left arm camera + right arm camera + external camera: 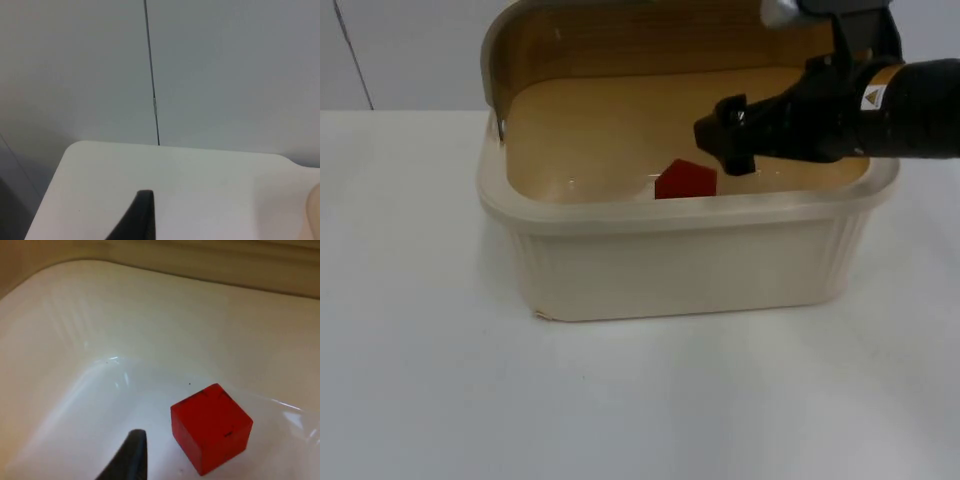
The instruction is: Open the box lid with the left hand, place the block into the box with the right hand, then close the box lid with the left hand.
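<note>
I see the red cube block [211, 426] lying free in the open cream plastic box [690, 260]; right gripper [728, 135] above, released; lid-closing remains.

The block [685, 180] lies in the box [690, 265] on the table [420, 380], below my right gripper [720, 135], lid [620, 35] standing behind.
</note>
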You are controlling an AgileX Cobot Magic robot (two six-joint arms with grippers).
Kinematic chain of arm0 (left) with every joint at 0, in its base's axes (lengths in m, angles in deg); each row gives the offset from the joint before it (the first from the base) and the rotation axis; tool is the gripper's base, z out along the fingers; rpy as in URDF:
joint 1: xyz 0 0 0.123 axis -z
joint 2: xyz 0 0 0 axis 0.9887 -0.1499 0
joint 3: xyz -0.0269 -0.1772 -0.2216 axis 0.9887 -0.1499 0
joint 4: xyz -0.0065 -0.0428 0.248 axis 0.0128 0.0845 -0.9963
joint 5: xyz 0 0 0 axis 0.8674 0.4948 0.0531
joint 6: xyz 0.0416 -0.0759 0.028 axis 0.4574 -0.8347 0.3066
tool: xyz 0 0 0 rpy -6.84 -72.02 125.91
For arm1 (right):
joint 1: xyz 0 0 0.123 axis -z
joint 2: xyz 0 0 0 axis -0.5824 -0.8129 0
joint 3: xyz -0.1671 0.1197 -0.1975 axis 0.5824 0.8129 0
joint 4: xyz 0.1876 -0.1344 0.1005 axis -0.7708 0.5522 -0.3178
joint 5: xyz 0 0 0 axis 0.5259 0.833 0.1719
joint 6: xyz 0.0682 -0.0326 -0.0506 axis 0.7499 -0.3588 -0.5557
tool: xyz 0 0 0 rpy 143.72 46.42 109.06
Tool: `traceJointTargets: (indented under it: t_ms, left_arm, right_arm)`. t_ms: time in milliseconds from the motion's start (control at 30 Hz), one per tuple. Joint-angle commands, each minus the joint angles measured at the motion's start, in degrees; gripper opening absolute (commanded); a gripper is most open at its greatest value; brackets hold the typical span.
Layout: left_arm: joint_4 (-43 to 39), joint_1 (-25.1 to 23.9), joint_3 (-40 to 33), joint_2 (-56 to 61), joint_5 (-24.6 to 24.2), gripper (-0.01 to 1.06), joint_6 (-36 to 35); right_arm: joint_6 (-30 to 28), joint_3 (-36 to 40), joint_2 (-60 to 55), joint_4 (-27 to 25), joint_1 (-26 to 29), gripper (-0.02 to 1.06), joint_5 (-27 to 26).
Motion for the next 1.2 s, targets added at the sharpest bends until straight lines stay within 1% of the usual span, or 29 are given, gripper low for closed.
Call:
traceJointTargets:
  t_ms: [0, 67, 100, 133, 167, 200, 233, 300, 367, 400, 433, 533, 600, 633, 733, 767, 900, 933, 1000, 1067, 1100, 1167]
  left_arm:
    - [0.06, -0.27, -0.07, 0.07, -0.02, 1.05, -0.01]
    - [0.06, -0.27, -0.07, 0.07, -0.02, 1.05, -0.01]
    - [0.06, -0.27, -0.07, 0.07, -0.02, 1.05, -0.01]
    - [0.06, -0.27, -0.07, 0.07, -0.02, 1.05, -0.01]
    - [0.06, -0.27, -0.07, 0.07, -0.02, 1.05, -0.01]
    - [0.06, -0.27, -0.07, 0.07, -0.02, 1.05, -0.01]
    - [0.06, -0.27, -0.07, 0.07, -0.02, 1.05, -0.01]
    - [0.06, -0.27, -0.07, 0.07, -0.02, 1.05, -0.01]
    - [0.06, -0.27, -0.07, 0.07, -0.02, 1.05, -0.01]
    - [0.06, -0.27, -0.07, 0.07, -0.02, 1.05, -0.01]
    - [0.06, -0.27, -0.07, 0.07, -0.02, 1.05, -0.01]
    - [0.06, -0.27, -0.07, 0.07, -0.15, 1.05, -0.01]
    - [0.06, -0.27, -0.07, 0.07, -0.38, 1.05, -0.01]
    - [0.06, -0.27, -0.07, 0.07, -0.38, 1.05, -0.01]
    - [0.06, -0.27, -0.07, 0.07, -0.38, 1.05, -0.01]
    - [0.06, -0.27, -0.07, 0.07, -0.38, 1.05, -0.01]
    - [0.06, -0.27, -0.07, 0.07, -0.38, 1.05, -0.01]
    - [0.06, -0.27, -0.07, 0.07, -0.38, 1.05, -0.01]
    - [0.06, -0.27, -0.07, 0.07, -0.38, 1.05, -0.01]
    - [0.06, -0.27, -0.07, 0.07, -0.38, 1.05, -0.01]
    - [0.06, -0.27, -0.07, 0.07, -0.38, 1.05, -0.01]
    - [0.06, -0.27, -0.07, 0.07, -0.38, 1.05, -0.01]
  right_arm:
    - [-0.46, -0.32, 1.41, 0.19, -0.12, 1.05, 0.63]
    - [-0.70, -0.32, 2.53, 0.19, -0.12, 1.05, 3.73]
    - [-0.70, -0.32, 2.53, 0.19, -0.12, 1.05, 3.73]
    - [-0.86, -0.32, 3.14, 0.19, -0.12, 1.05, 6.35]
    - [-1.47, -0.32, 4.60, 0.29, -0.12, 1.05, 10.69]
    - [-2.46, -0.32, 5.73, 0.29, -0.12, 1.05, 13.63]
    - [-2.87, 0.06, 6.65, 0.29, -0.12, 1.05, 14.79]
    - [-3.16, 0.21, 7.16, 0.29, -0.12, 1.05, 15.07]
    - [-3.88, 1.74, 10.95, 0.29, -0.17, 1.05, 15.64]
    - [-3.58, 2.26, 12.54, 0.02, -0.17, 1.05, 16.77]
    - [-3.58, 2.26, 12.54, 0.02, -0.17, 1.05, 16.77]
    - [-0.43, 3.43, 18.51, 0.02, -0.17, 1.05, 22.18]
    - [-0.45, 4.40, 22.80, 0.02, -0.17, 1.05, 25.36]
    - [-0.45, 4.40, 22.80, 0.02, -0.17, 1.05, 25.36]
    - [-0.45, 5.19, 28.92, 0.02, -0.17, 1.05, 29.37]
    - [-0.45, 5.19, 28.92, 0.02, -0.17, 1.05, 29.37]
    - [-0.17, 5.19, 34.93, 0.02, 0.80, 1.05, 33.14]
    - [-0.17, 5.19, 34.93, 0.02, 0.80, 1.05, 33.14]
    - [0.71, 5.19, 37.76, 0.15, 2.68, 1.05, 34.62]
    - [0.71, 5.19, 40.99, 0.15, 6.40, 1.05, 36.08]
    - [0.71, 5.19, 40.99, 0.15, 6.40, 1.05, 36.08]
    - [0.60, 5.19, 43.70, 0.24, 11.09, 1.05, 38.02]
